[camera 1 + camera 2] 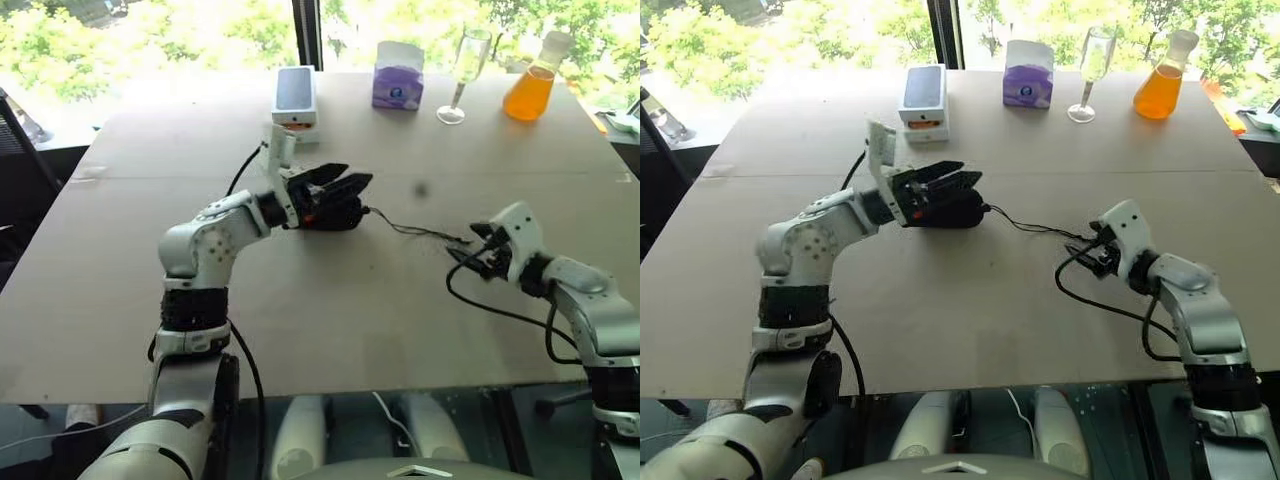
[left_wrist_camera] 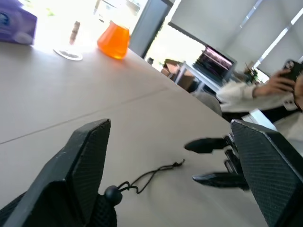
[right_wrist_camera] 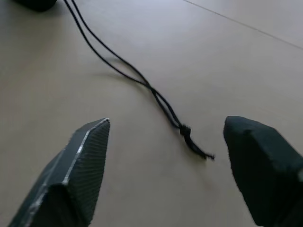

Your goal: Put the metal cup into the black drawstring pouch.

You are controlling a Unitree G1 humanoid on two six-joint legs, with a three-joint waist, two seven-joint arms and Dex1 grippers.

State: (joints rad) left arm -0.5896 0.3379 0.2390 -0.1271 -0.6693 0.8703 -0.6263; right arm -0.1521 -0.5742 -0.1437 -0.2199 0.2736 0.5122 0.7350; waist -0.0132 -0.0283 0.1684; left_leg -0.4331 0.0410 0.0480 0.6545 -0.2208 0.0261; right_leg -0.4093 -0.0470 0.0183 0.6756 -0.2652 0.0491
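We show the bench [image 1: 330, 330] late in the task, as far as we can judge. The black pouch [image 1: 338, 212] lies near the middle of the bench, bulging and drawn in at its mouth, with its thin cord [image 3: 142, 82] trailing across the bare surface toward our right side. We cannot make out the metal cup, and we infer, without being able to confirm it, that it sits inside the pouch, whose contents are hidden by the fabric.

Our left gripper [image 1: 335, 180] is moving above the pouch; its fingers [image 2: 83, 165] stand wide apart, with the cord's bead and the pouch's mouth between them at their base, and we see no clamp on anything. Our right gripper [image 1: 468, 243] is down at the knotted end of the cord; its fingers [image 3: 80, 165] are likewise spread wide and empty, the knot lying loose on the bench between them.

What may remain, in our judgement, is only to draw both arms clear.

At the far edge stand a white box [image 1: 296, 95], a purple tissue box [image 1: 398, 78], an apparently empty stemmed glass [image 1: 468, 70], and a flask [image 1: 531, 85] holding orange liquid.
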